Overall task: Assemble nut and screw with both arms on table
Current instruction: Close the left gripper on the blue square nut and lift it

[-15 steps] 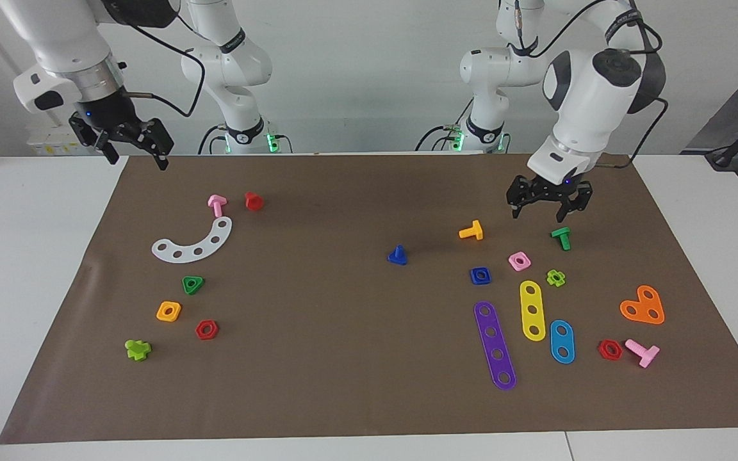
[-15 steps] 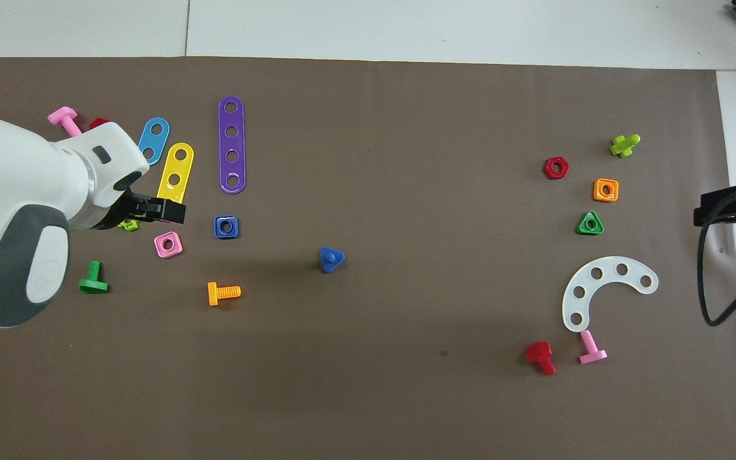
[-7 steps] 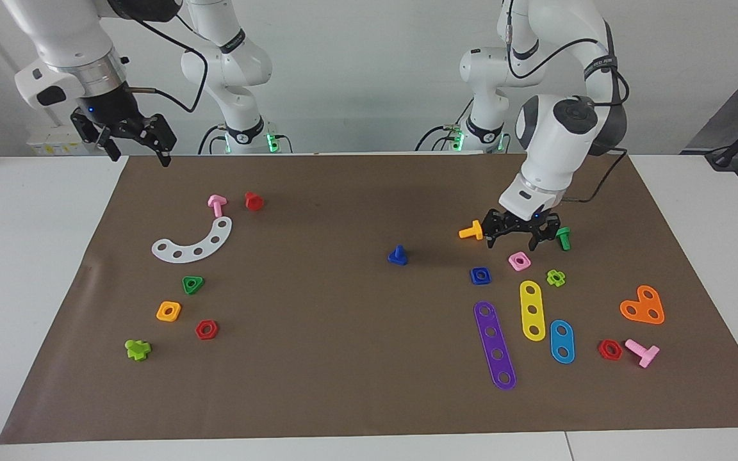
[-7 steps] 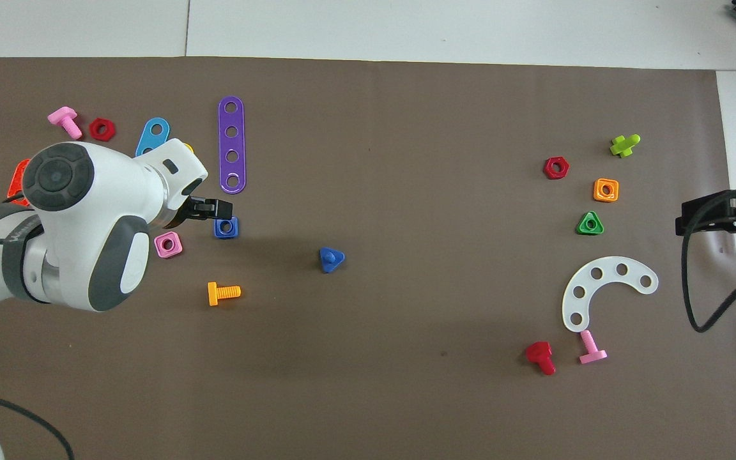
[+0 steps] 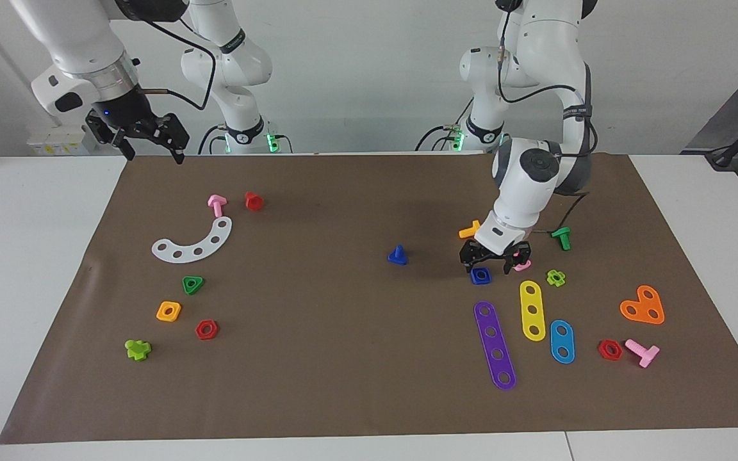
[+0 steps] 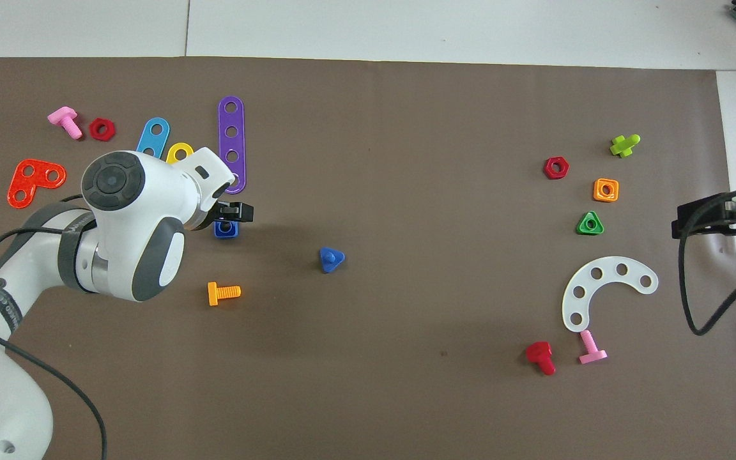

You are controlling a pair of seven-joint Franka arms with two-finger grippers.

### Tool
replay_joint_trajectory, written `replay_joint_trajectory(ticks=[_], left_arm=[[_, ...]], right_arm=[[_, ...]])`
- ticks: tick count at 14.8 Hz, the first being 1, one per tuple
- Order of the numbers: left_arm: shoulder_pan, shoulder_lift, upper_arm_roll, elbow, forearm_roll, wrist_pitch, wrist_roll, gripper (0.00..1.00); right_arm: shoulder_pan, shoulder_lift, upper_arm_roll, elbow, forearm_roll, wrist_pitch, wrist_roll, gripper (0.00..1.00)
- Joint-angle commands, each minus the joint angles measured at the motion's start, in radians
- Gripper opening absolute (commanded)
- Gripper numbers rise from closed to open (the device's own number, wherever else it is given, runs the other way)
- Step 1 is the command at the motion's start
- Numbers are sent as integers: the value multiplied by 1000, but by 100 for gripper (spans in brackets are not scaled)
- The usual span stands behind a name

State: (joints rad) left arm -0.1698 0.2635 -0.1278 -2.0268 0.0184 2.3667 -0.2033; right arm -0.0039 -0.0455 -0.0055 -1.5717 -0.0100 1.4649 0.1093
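Observation:
The dark-blue square nut [image 5: 480,276] lies flat on the brown mat [image 5: 343,384] toward the left arm's end. My left gripper [image 5: 487,261] hangs low right over it, open, with a finger on either side and nothing held. In the overhead view the left gripper [image 6: 234,212] covers part of the nut [image 6: 225,229]. The dark-blue screw [image 5: 397,255] stands head down and shaft up near the mat's middle, also seen from overhead [image 6: 331,259]. My right gripper [image 5: 150,139] waits raised and open over the mat's edge at the right arm's end.
A pink square nut [image 5: 524,264], an orange screw [image 5: 469,229], a purple strip [image 5: 494,344] and a yellow strip [image 5: 532,310] lie close around the left gripper. A white arc [image 5: 193,242], a green triangular nut [image 5: 193,284] and an orange square nut [image 5: 168,311] lie toward the right arm's end.
My left gripper has come down and moved toward the mat's middle, ending over the blue nut. My right gripper has shifted slightly toward the mat.

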Motion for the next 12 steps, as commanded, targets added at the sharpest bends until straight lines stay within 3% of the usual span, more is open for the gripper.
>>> replay_joint_trajectory(ticks=[1,3,6,12], left_arm=[[-13,5,10,-42,23,40,-33,95],[-13,3,10,-68,23,72,-34,90],[-13,2,10,-78,23,80,-36,73],[-11,2,10,-84,23,82,-36,70]], right_arm=[[-2,-8,2,-10,16,-6,-2,100],[-2,-8,2,-10,16,-6,-2,100],[-4,-8,2,-10,16,-6,-3,100],[-2,-8,2,-10,16,-11,-2,100]])
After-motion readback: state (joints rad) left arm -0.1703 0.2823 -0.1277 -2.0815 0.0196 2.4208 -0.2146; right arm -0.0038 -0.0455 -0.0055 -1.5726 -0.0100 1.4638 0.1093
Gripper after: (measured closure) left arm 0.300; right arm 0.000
